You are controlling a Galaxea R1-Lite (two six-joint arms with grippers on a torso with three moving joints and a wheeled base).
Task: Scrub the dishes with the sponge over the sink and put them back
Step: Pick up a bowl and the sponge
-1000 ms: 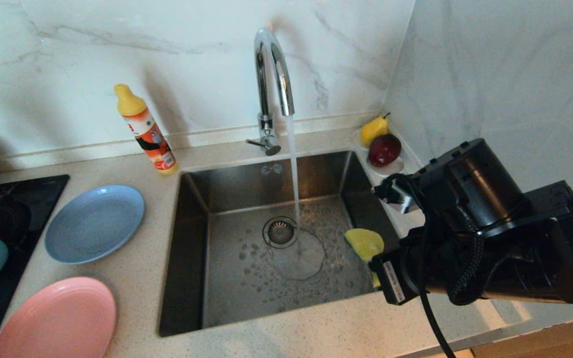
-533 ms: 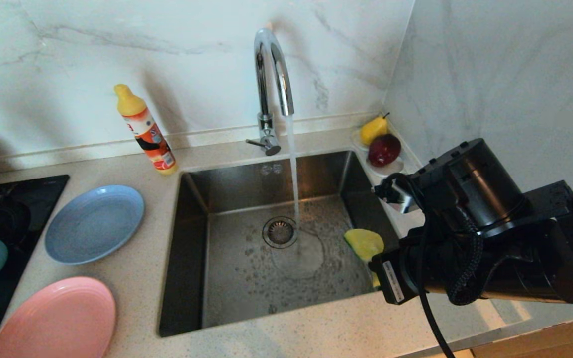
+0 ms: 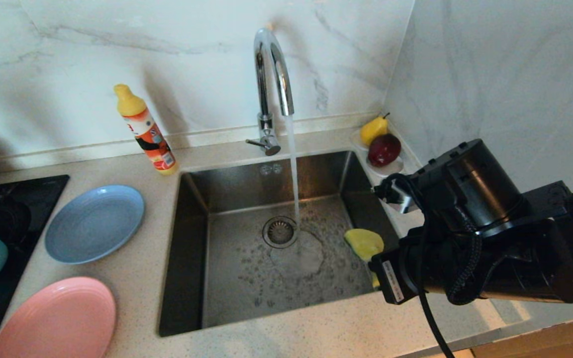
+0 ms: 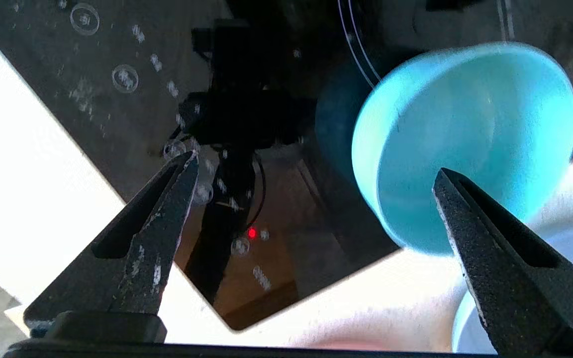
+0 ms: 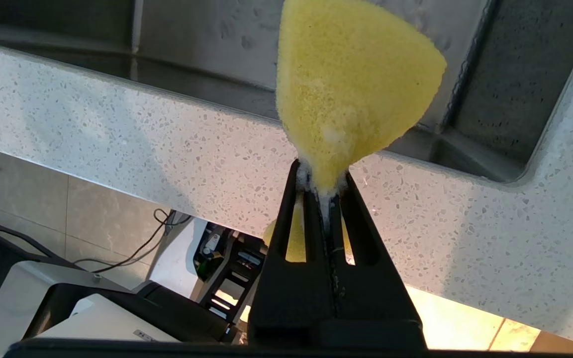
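Right hand (image 5: 322, 181) clamped tight on small soft yellow sponge (image 5: 353, 84), held over right part of rectangular brushed steel sink (image 3: 227, 293); head view shows only a sliver of sponge at centre right past the black arm, right wrist view shows pinch point and sink's front rim below it. Left hand (image 4: 316, 171) spread wide, holding nothing, seen only in left wrist view: small teal-blue bowl (image 4: 465, 144) sits by one fingertip, on black glass hob (image 4: 117, 89), near hob's edge where speckled desk (image 3: 137, 278) begins. Head view: bowl at far left edge, round matte light-blue plate (image 3: 95, 223) centre left, round pink plate (image 3: 55, 320) lower left, plates apart, both just beside sink's left rim. Curved chrome tap (image 3: 271, 89) running, stream landing just beside round drain strainer (image 3: 280, 231). Sink floor left of drain open.
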